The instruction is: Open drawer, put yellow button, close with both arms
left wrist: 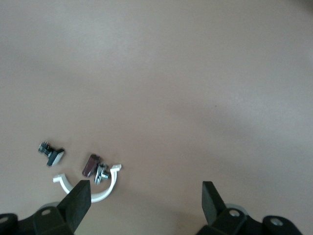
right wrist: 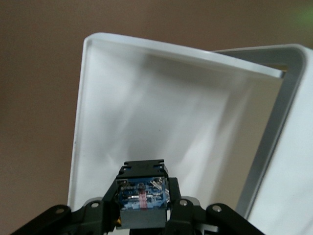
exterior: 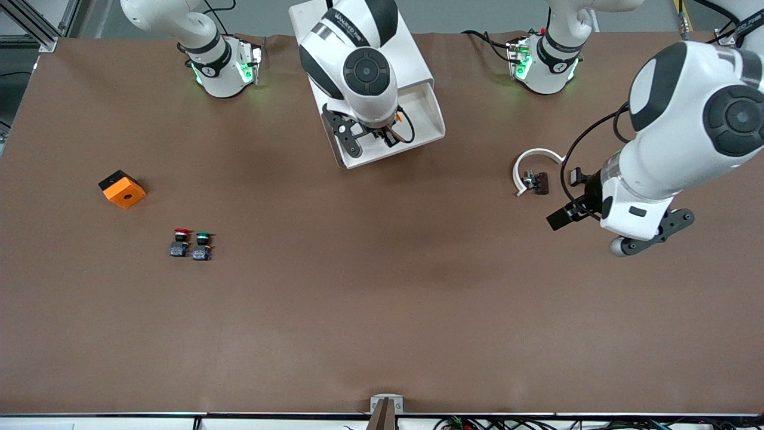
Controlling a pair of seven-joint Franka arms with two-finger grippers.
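Right gripper (exterior: 382, 132) hangs over the open drawer (exterior: 427, 113), clenched on the yellow button (right wrist: 142, 199), whose bluish base faces the wrist camera. Left gripper (left wrist: 145, 200) hovers with fingers spread above bare table toward the left arm's end, well apart from the drawer, beside a white curved clip (exterior: 533, 162). Red button (exterior: 179, 242) and green button (exterior: 202, 245) stand nearer the camera than the drawer, toward the right arm's end.

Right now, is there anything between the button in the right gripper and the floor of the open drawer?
No. In the right wrist view, the right gripper holds the yellow button over the drawer; the white tray under it is bare.
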